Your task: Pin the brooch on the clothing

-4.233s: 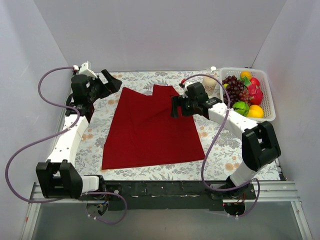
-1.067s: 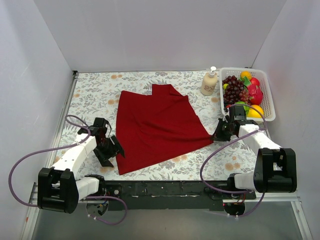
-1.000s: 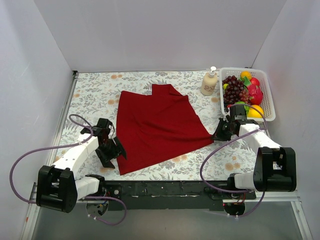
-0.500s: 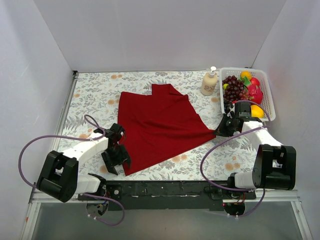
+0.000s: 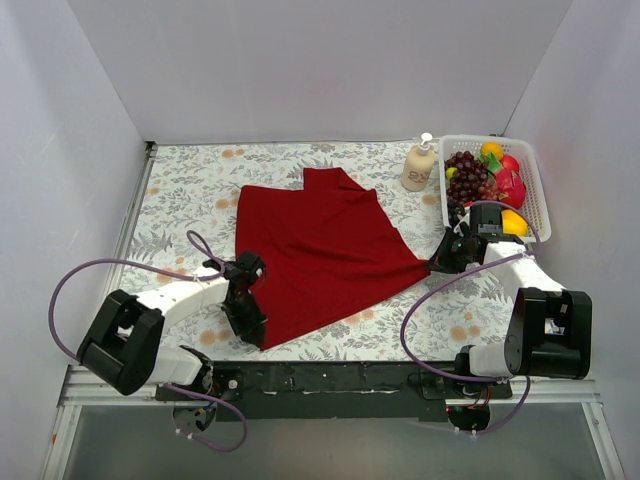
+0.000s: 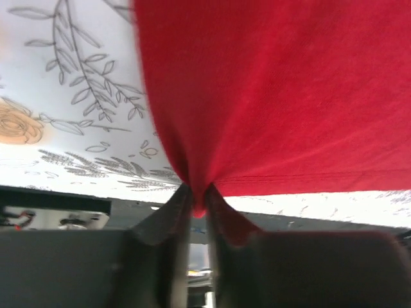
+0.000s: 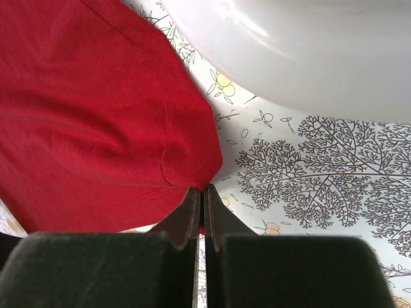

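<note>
Since a second ago, we record the left end effector [image 5: 252, 325] as shifted rightward off the floral-patterned counter [image 5: 190, 190] onto the garment's near left corner, with its fingers drawn in. The right end effector [image 5: 440, 263] has kept its place.

Item one: dark red short-sleeved fabric T-shirt [image 5: 315, 250]. It lies flat on the counter's middle, stretched diagonally between the two end effectors, with the far edge toward the back wall.

Item two: left end effector. In its wrist view we note the fingers [image 6: 174, 212] clamped on a gathered point of the T-shirt [image 6: 276, 96], the cloth fanning away from the pinch.

Item three: right end effector [image 7: 201, 196]. We note its fingers pressed together on the T-shirt's right corner [image 7: 83, 128], low over the counter.

Item four: white plastic lattice basket [image 5: 538, 180] at the far right. It holds dark purple grapes [image 5: 465, 180] and other coloured fruit.

Item five: cream pump bottle [image 5: 418, 165], upright just left of the basket.
</note>
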Tool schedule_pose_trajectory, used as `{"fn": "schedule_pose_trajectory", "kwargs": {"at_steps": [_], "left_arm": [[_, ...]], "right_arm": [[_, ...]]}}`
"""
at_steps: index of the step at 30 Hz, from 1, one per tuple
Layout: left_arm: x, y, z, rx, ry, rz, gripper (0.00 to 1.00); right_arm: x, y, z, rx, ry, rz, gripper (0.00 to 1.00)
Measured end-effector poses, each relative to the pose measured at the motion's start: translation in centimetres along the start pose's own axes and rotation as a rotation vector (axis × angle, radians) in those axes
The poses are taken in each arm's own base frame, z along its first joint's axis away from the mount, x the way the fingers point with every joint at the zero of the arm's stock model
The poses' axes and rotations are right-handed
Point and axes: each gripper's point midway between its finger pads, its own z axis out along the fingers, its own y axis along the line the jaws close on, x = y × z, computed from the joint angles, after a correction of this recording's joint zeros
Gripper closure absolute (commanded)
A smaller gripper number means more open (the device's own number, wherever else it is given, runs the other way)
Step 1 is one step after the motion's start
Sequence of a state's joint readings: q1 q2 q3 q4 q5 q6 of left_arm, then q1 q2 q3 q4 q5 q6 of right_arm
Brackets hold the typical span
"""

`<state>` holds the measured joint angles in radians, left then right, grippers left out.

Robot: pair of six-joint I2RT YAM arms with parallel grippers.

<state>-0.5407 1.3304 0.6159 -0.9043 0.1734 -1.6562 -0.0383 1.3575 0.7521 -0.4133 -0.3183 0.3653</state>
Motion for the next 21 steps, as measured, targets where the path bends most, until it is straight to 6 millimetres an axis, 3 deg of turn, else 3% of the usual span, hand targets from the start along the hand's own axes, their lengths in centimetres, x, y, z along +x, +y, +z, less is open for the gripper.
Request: {"fn": "schedule_pose_trajectory", "kwargs": {"at_steps": [4, 8, 14, 21], "left_arm": [[-0.2, -0.2, -0.2, -0.007, -0.009, 0.004, 1.0], [-2.5, -2.4, -2.0, 0.007, -0.097, 0.023, 1.0], [-7.8, -8.4, -8.6, 0.113, -0.322, 0.064, 1.0], [-13.6, -13.1, -17.0, 0.201, -0.51, 0.071, 1.0]], "right_arm": [[0.1, 0.2, 0.0, -0.01, 0.004, -0.003, 0.99], [0.2, 0.5, -0.1, -0.03, 0.008, -0.004, 0.99], [-1.2, 2.0, -1.6, -0.059, -0.025, -0.026, 0.99], [-6.6, 6.9, -6.4, -0.128, -0.173, -0.116, 0.99]]}}
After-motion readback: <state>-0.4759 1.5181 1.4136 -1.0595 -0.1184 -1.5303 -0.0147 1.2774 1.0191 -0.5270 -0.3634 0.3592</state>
